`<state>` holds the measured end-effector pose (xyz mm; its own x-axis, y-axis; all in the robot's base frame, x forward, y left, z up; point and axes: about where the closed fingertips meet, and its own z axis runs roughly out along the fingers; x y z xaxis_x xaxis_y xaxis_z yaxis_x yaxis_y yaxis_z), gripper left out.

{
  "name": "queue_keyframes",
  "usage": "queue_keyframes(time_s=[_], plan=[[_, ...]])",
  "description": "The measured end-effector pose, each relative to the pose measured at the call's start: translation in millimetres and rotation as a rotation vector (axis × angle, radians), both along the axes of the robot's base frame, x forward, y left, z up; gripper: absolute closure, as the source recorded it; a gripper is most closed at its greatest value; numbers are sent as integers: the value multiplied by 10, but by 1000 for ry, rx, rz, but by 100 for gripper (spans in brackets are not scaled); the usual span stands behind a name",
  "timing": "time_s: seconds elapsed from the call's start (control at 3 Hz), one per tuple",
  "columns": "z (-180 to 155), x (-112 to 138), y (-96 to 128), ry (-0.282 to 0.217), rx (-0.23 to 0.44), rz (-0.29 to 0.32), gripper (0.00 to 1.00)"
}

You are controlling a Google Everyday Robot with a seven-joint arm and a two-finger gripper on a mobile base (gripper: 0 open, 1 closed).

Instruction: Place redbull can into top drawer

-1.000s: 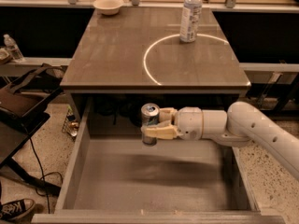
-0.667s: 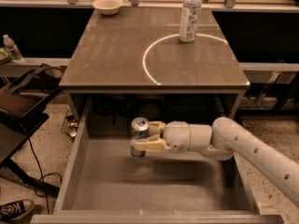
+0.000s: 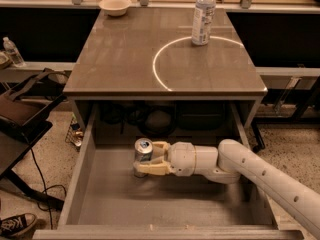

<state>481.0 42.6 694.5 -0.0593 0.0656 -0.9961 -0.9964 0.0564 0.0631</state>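
I see my hand clasped around the redbull can, just left of the frame's centre, inside the open top drawer near its back. The can stands upright, its silver top facing up and its blue-and-silver body half hidden by cream fingers. I cannot tell whether it touches the drawer floor.

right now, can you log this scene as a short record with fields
tool: inside the top drawer, shut on the redbull can
redbull can: upright, towards the drawer's back, left of centre; contact with the floor unclear
top drawer: pulled open under the table top
arm: reaches in from the right
table top: bottle back right, bowl back left
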Motion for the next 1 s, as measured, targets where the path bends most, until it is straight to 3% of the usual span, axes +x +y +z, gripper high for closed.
queue_keyframes(time_s=[0.33,1.0], plan=[[-73,-63,45,-35,11,8,100],[-121,-137,93,-112,-35,33,100]])
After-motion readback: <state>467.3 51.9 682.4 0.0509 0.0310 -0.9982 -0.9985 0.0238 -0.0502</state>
